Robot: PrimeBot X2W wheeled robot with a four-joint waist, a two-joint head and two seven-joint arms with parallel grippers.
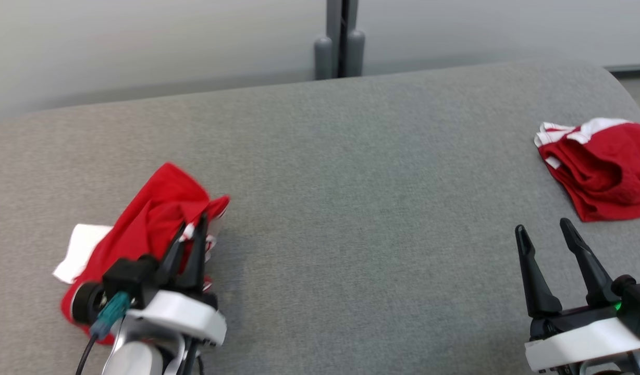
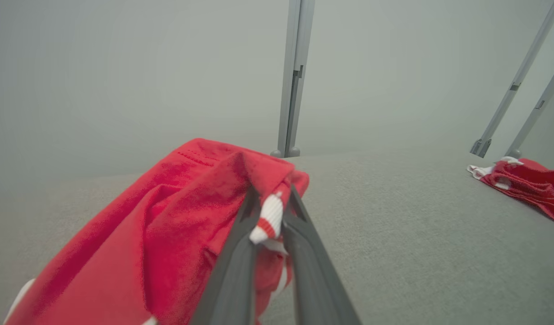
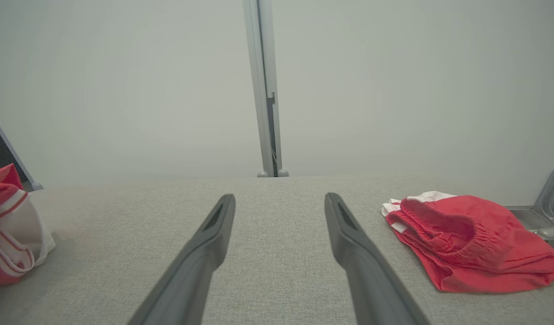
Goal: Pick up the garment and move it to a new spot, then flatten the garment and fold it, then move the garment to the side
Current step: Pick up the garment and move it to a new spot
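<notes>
Garment (image 1: 143,224), a bunched red-and-white one, is pinched in the left end effector (image 1: 193,221) at the desk's (image 1: 351,182) near-left, the right end effector (image 1: 542,225) hangs released and empty, so I'd say only step 1's underway, with flattening, folding and the side move all left.

Grey fabric-covered desk (image 1: 351,172), pretty roomy. A bunched-up pair of red shorts with white trim (image 1: 604,169) sits near its right edge. Behind the desk there's a grey metal post (image 1: 341,39) against a plain pale wall (image 1: 143,41).
</notes>
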